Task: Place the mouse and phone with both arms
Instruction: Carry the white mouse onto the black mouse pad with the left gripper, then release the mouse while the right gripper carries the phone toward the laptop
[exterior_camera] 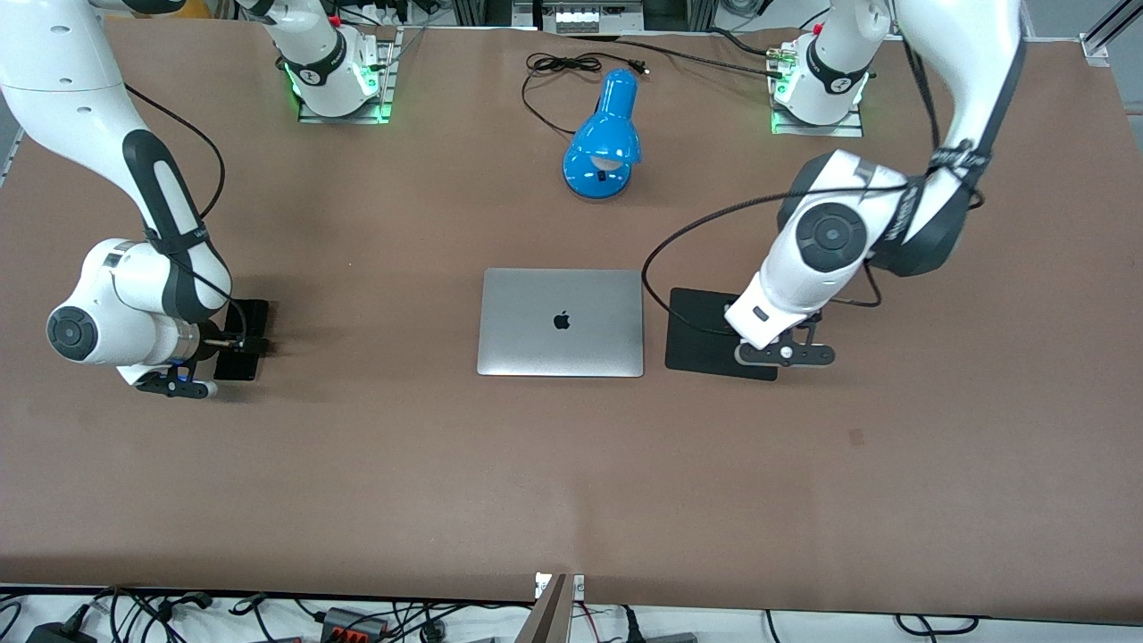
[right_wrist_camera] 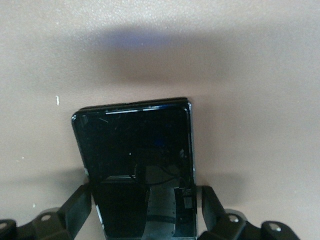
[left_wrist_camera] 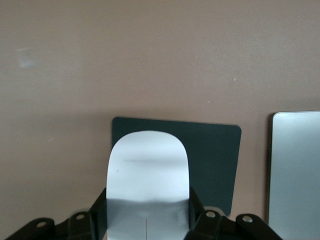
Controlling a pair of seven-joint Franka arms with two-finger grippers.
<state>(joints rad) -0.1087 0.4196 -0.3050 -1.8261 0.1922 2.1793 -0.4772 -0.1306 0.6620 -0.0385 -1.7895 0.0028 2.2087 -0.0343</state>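
In the left wrist view the white mouse (left_wrist_camera: 148, 175) sits between my left gripper's (left_wrist_camera: 148, 202) fingers, which press on both its sides, over the black square pad (left_wrist_camera: 215, 160). In the front view the left gripper (exterior_camera: 779, 346) is high over the pad (exterior_camera: 701, 344), beside the laptop, and the arm hides the mouse. The black phone (right_wrist_camera: 135, 150) lies on the brown table toward the right arm's end (exterior_camera: 248, 323). My right gripper (right_wrist_camera: 145, 197) straddles it, open, with a thin gap at each finger, low at the phone (exterior_camera: 237, 346).
A closed silver laptop (exterior_camera: 561, 322) lies mid-table; its edge also shows in the left wrist view (left_wrist_camera: 297, 175). A blue desk lamp (exterior_camera: 603, 143) with a black cord (exterior_camera: 554, 67) lies between the arm bases. Bare brown table (exterior_camera: 571, 464) spreads nearer the front camera.
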